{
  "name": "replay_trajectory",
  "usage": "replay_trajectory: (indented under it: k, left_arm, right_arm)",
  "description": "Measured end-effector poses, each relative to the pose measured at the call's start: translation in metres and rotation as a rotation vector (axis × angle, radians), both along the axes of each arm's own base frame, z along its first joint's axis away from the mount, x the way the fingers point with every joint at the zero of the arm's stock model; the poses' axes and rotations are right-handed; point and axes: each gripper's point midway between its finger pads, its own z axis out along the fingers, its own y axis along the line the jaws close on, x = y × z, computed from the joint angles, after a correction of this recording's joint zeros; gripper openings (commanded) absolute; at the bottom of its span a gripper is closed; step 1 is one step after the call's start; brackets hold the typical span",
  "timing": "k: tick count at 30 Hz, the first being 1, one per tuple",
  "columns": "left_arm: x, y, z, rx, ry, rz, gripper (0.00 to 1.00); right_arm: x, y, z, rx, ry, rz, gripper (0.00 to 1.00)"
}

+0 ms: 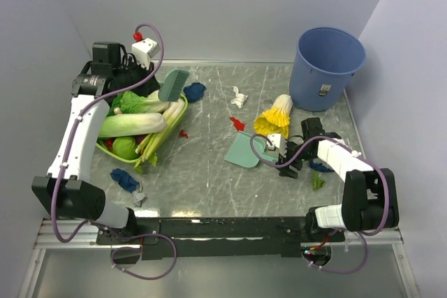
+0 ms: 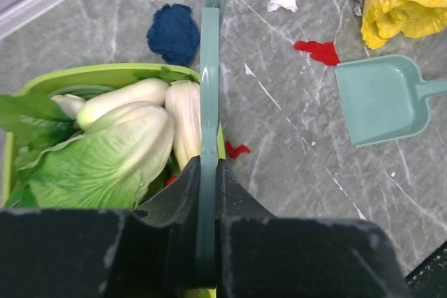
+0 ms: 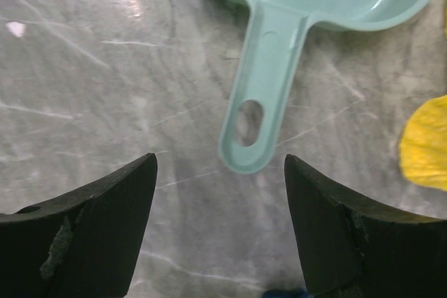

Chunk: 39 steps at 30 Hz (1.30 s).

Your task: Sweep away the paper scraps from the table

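**Dustpan handle dead ahead of the open right gripper; brush clamped in the left**

*Top external.* Grey-green marble-patterned table (image 1: 209, 186). The crumpled paper scraps (image 1: 237, 123) lie scattered on it. A dark blue wad (image 1: 194, 91) and a white wad (image 1: 239, 95) sit upper centre, a red scrap is just below them, and more lie at lower left and beneath the right arm. The flat teal plastic dustpan (image 1: 244, 151) lies at centre, pan toward the left of the frame and handle toward the right. The right gripper (image 1: 282, 158) hangs just beside the handle's end and is plainly the nearer arm. The left gripper (image 1: 155, 80) is at upper left, well apart from the dustpan.

*Left wrist.* The left gripper (image 2: 206, 232) is clenched on a thin teal plastic brush (image 2: 209, 102), seen edge-on and running straight up the frame. Under it is a lime-green basket (image 2: 105, 71) of leafy vegetables. The blue wad, the white wad and the red scrap lie beyond, toward the top, with the dustpan at right.

*Right wrist.* The right gripper (image 3: 220, 172) has its jaws spread wide and holds nothing. The dustpan handle ends between the two jaws, slightly above them in the frame. Its long axis rises from centre toward upper right, tilted a little off the gripper's midline. My judgement is that a short advance and a small twist would square the jaws across it.
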Motion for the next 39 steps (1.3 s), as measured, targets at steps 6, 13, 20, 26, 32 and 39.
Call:
replay_trajectory:
  k: [6, 13, 20, 26, 32, 39]
  left_arm:
    - [-0.002, 0.008, 0.006, 0.028, -0.027, 0.027, 0.01]
    - [-0.001, 0.017, 0.002, 0.052, -0.016, 0.054, 0.01]
    - [-0.01, 0.027, -0.001, 0.097, -0.004, 0.067, 0.01]
    - [-0.03, 0.041, 0.014, 0.152, -0.035, 0.088, 0.01]
    - [-0.07, 0.051, 0.043, 0.222, -0.102, 0.059, 0.01]
    - [-0.164, 0.052, 0.028, 0.302, -0.095, -0.075, 0.01]
  right_arm:
    - [0.012, 0.0, -0.004, -0.008, -0.019, 0.01, 0.74]
    - [0.014, 0.002, -0.012, -0.043, -0.002, 0.053, 0.74]
    - [0.027, 0.018, -0.01, -0.086, -0.025, 0.089, 0.64]
    - [0.027, 0.019, -0.019, -0.126, 0.007, 0.078, 0.42]
    - [0.028, 0.016, -0.022, -0.144, 0.044, 0.031, 0.12]
    - [0.029, 0.022, -0.013, -0.111, 0.074, -0.022, 0.01]
